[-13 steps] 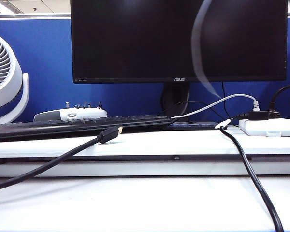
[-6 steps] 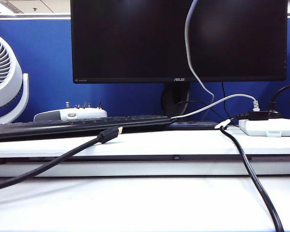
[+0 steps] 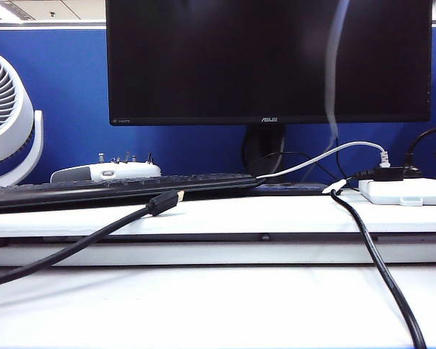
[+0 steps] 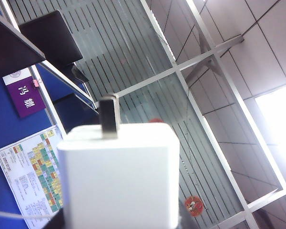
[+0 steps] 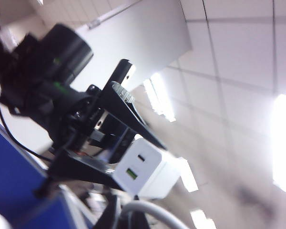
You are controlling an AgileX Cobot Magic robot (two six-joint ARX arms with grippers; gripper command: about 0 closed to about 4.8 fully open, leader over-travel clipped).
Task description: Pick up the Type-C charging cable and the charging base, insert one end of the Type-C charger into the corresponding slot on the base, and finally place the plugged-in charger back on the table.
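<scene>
The thin white cable (image 3: 334, 73) now hangs as a blurred streak in the upper right of the exterior view, in front of the monitor (image 3: 269, 58); half a second ago it hung nearer the middle, so it is swinging rightward. Both arms are above that view. In the right wrist view, the left tool (image 5: 136, 164) is clamped at middling width on the charger block (image 5: 152, 179), whose ports face the camera. The right tool (image 5: 124, 217) at the bottom edge is closed, apparently on the cable (image 5: 148, 210). The plug end is not visible, and it seems not yet in a port; lining-up comes next. The left wrist view shows the block (image 4: 119, 181) with its metal prong up. Nothing stands between the two tools. Below, on the surface (image 3: 203, 305), lie a thick black cable (image 3: 378, 269), a keyboard (image 3: 116, 189) and a flat white box (image 3: 405, 190)
</scene>
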